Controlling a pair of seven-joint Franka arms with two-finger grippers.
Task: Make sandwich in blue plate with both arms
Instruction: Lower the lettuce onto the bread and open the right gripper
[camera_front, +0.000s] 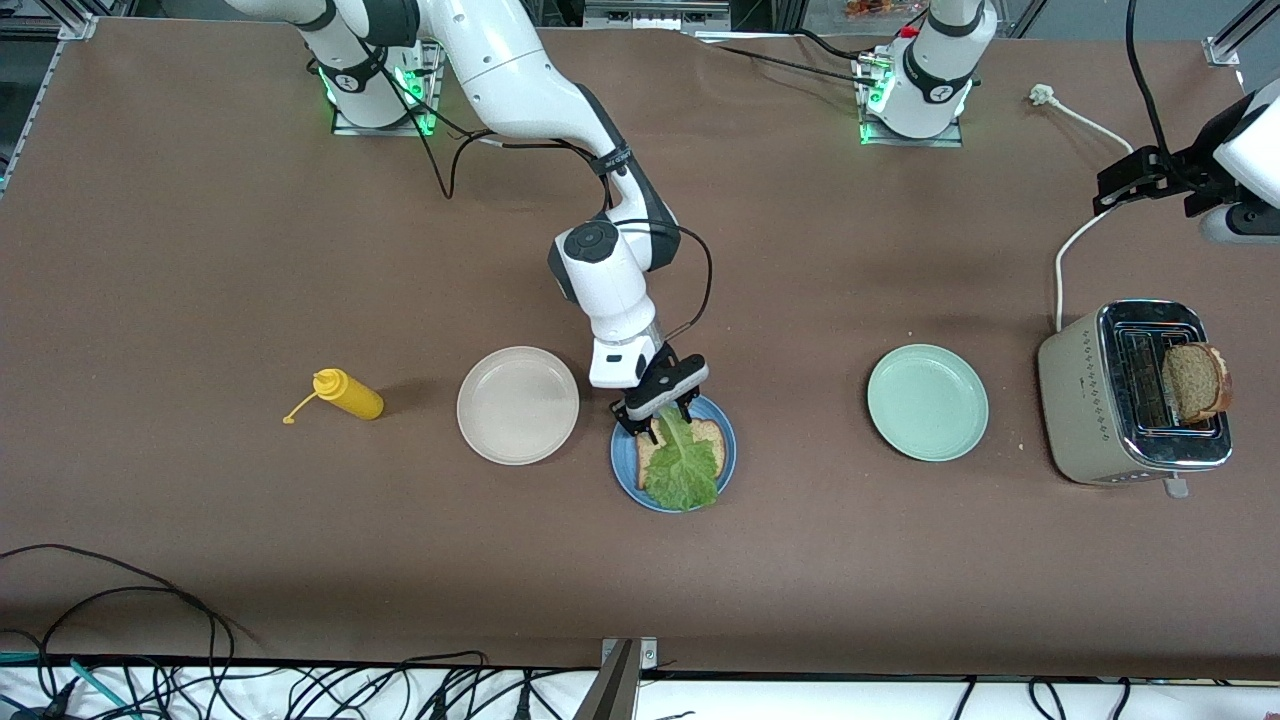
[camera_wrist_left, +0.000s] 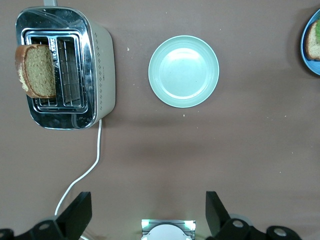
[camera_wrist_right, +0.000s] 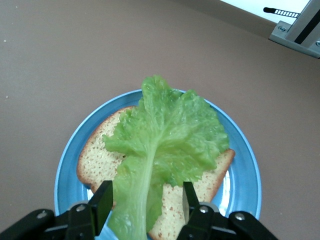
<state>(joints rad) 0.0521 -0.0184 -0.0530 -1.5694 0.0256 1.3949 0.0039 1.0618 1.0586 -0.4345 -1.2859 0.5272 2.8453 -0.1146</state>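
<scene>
Three round plates sit in a row across the brown table. Nearest the front camera is the plain medium-blue plate (camera_front: 622, 470), in the middle of the table. On it lies one slice of pale white bread (camera_front: 708, 434), and a ruffled green lettuce leaf (camera_front: 684, 468) is draped over the slice, its stem end pointing toward the robots' bases.

The right arm's black two-finger gripper (camera_front: 660, 415) is directly above the stem end of the leaf, tilted downward. In the right wrist view its fingers (camera_wrist_right: 103, 199) are spread apart, one on each side of the pale stem, with a gap between each finger and the leaf. The white right arm reaches from its base down toward the plate, bent at the elbow, wrist angled toward the front camera.

Slightly farther back, a beige-white plate (camera_front: 517, 404) sits beside the blue one, toward the right arm's end. A yellow squeeze bottle (camera_front: 347, 393) lies on its side farther toward that end. A pale mint-green plate (camera_front: 927, 402) sits toward the left arm's end. Near it a shiny cream-sided toaster (camera_front: 1130, 395) holds a second, brown bread slice (camera_front: 1195, 381) standing up out of one slot.

The left gripper (camera_wrist_left: 145, 212) waits high over the table with its fingers spread wide, holding nothing.
</scene>
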